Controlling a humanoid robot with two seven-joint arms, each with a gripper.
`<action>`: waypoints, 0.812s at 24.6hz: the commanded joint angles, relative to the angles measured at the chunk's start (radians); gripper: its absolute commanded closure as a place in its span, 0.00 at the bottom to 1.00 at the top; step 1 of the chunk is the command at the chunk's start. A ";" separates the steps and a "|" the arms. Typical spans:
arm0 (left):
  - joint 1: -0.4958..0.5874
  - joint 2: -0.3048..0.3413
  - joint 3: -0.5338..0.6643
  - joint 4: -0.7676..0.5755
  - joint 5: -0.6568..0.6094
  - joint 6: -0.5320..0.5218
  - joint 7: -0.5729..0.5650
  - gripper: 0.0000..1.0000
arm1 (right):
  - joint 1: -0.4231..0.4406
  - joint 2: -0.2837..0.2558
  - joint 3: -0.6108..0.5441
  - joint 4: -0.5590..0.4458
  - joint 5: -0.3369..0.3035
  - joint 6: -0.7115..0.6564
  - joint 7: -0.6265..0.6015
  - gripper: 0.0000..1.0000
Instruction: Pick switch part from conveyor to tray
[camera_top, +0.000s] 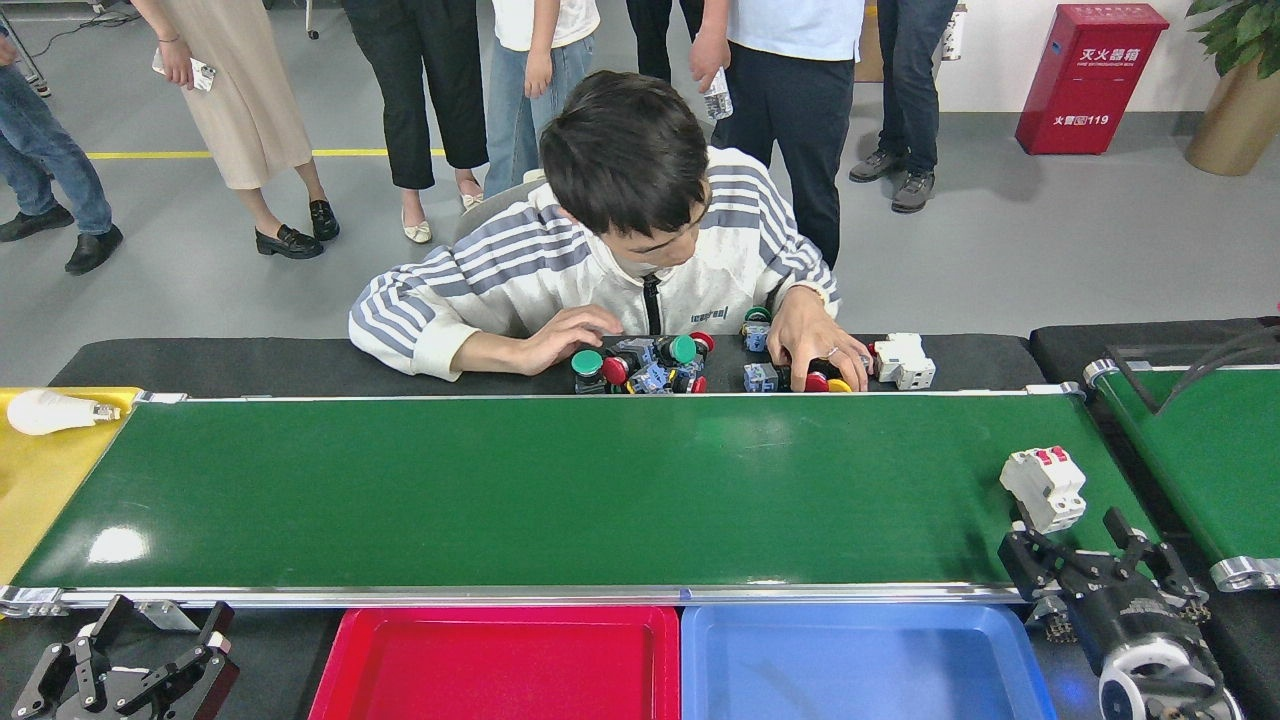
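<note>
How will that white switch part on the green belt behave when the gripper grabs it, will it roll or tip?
The white switch part looks like a rigid, blocky plastic housing, so it probably won't flex or roll. It stands fairly tall on the conveyor, so a sideways nudge from the open right gripper might tip it. Its smooth faces may be slightly slippery.

White switch part (1043, 488) with red levers on top, upright near right end of dark-green conveyor (560, 490), empty red tray (495, 665) and blue tray (860, 665) below near rail
</note>
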 joint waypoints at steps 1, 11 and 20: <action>-0.017 0.007 0.002 -0.005 -0.002 0.000 0.007 0.00 | -0.037 -0.017 0.018 0.028 0.002 0.001 0.001 0.31; -0.023 0.004 -0.006 0.028 0.001 0.012 0.005 0.00 | -0.022 -0.026 0.081 -0.038 -0.022 -0.012 -0.008 0.98; -0.017 0.009 0.000 0.028 0.003 0.013 0.005 0.00 | 0.394 0.017 0.074 -0.501 -0.091 -0.105 -0.008 0.00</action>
